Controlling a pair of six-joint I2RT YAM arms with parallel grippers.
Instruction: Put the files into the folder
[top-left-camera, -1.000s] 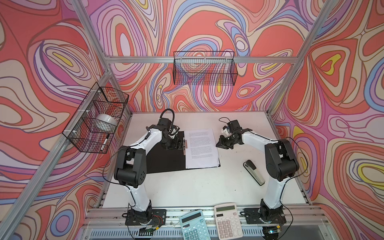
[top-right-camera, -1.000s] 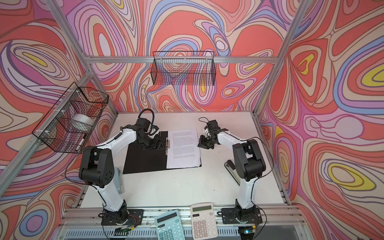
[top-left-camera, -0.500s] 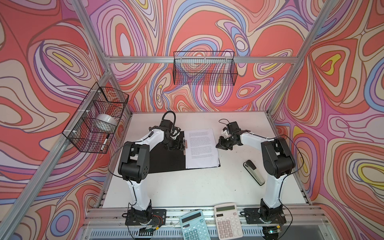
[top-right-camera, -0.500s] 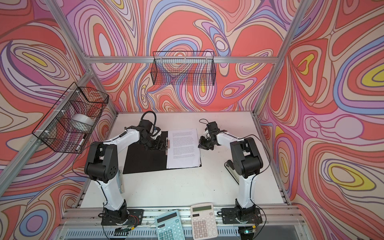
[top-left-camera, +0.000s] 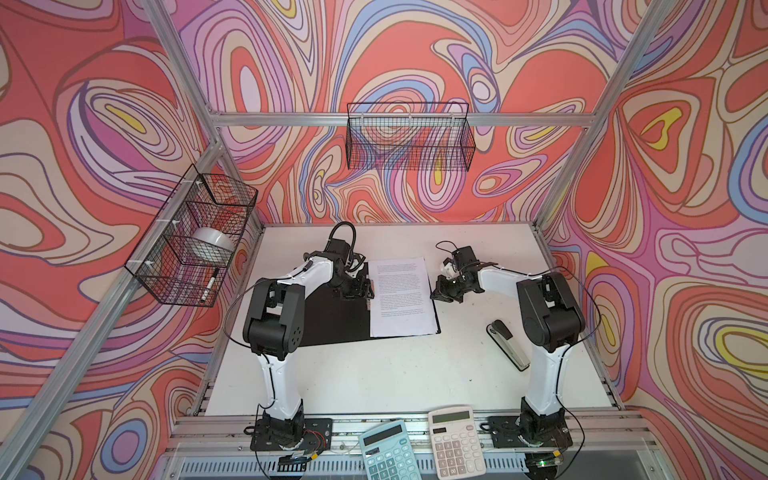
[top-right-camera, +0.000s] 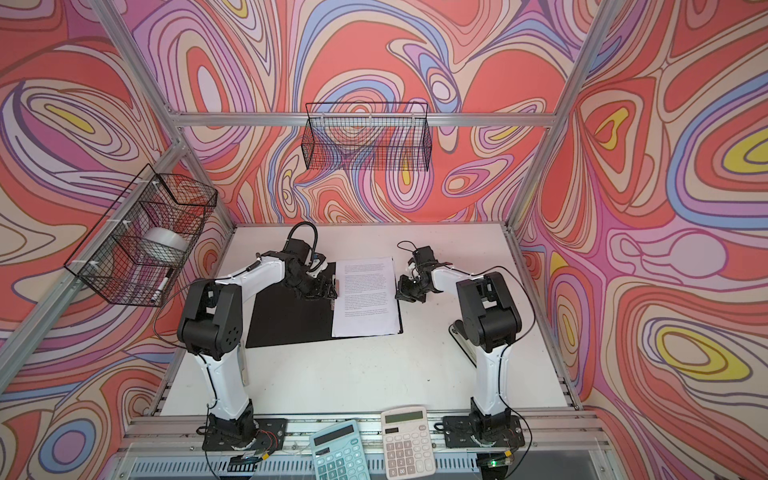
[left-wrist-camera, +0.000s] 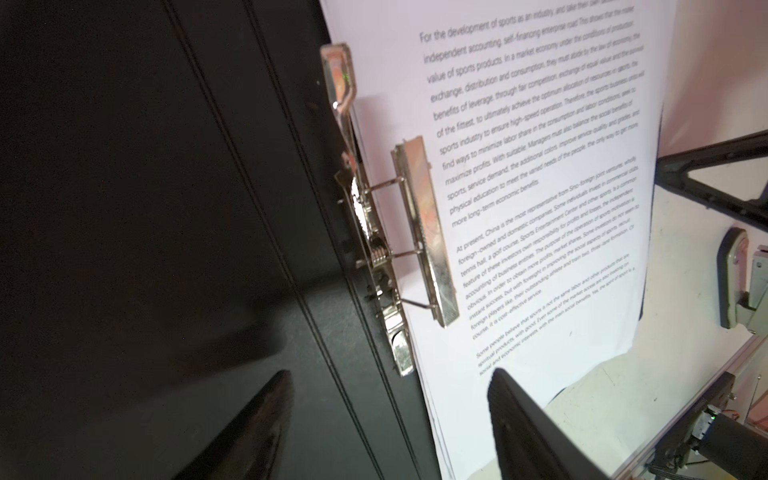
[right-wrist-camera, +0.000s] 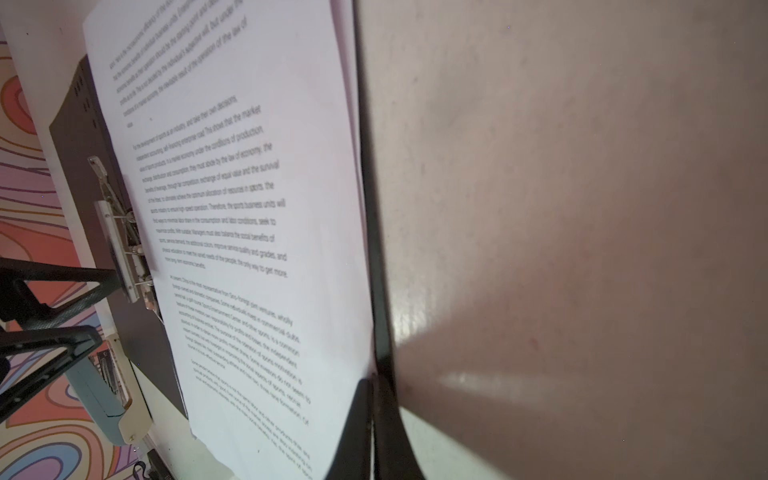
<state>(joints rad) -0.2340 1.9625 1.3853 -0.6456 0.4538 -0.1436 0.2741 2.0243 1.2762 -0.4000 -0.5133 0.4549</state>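
Beside the files (top-left-camera: 401, 299), probably floppy and best pinched edgewise, the right gripper (right-wrist-camera: 372, 386) is resting closed while the left gripper (left-wrist-camera: 388, 374) is hovering spread over the folder (top-left-camera: 332, 320).

Only readable stuff is the print on the top sheet of the files (left-wrist-camera: 540, 199): one paragraph opens "For the development of sports as an industry", the next "At present, China is the most representative".
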